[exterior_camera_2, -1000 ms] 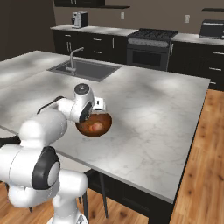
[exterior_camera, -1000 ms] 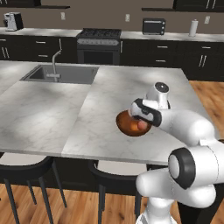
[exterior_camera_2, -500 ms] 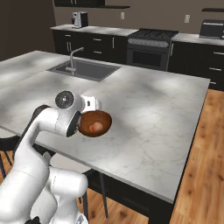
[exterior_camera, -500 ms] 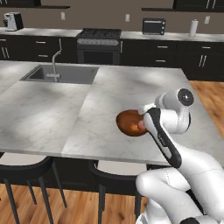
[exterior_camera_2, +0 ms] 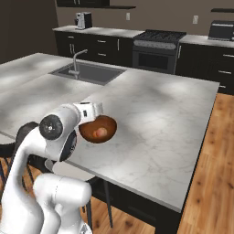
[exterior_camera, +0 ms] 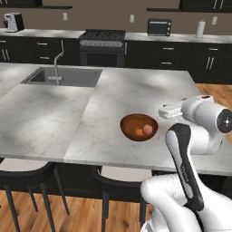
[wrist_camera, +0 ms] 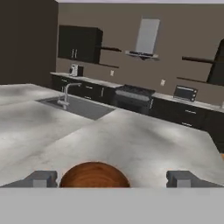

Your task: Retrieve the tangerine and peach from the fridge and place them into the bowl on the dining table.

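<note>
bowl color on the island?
Reddish-brown, wood-like bowl; clearest in the left base view.

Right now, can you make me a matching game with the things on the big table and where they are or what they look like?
Things:
1. bowl
2. peach
3. tangerine
4. gripper

Descriptions:
A. pinkish fruit lying in the bowl
B. open and empty, beside the bowl
C. small orange fruit lying in the bowl
D. reddish-brown, standing on the marble table

Pairs: 1-D, 2-A, 3-C, 4-B
</note>
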Motion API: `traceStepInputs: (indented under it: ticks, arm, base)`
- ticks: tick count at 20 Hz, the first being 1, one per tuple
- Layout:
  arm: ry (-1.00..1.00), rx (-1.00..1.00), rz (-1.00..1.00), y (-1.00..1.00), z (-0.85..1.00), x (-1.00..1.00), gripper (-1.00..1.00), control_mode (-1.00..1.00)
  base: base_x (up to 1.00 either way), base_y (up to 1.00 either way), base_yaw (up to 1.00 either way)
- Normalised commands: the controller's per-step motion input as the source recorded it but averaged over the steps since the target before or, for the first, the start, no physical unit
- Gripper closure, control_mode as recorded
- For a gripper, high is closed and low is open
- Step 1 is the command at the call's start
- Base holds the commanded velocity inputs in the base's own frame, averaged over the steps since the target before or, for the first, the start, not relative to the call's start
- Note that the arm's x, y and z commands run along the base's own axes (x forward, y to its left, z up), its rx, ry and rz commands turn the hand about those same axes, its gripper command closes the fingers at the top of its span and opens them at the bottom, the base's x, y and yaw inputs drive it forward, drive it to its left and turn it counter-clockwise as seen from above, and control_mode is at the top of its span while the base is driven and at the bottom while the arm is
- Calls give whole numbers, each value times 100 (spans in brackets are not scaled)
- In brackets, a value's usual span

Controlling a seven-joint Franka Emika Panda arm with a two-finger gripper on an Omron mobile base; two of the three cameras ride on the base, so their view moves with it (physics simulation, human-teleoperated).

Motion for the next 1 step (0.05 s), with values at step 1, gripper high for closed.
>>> traceStepInputs:
  ticks: [1]
  arm:
    - [-15,0,0,-36,81,-84,-100,-100]
  base:
    - [0,0,0]
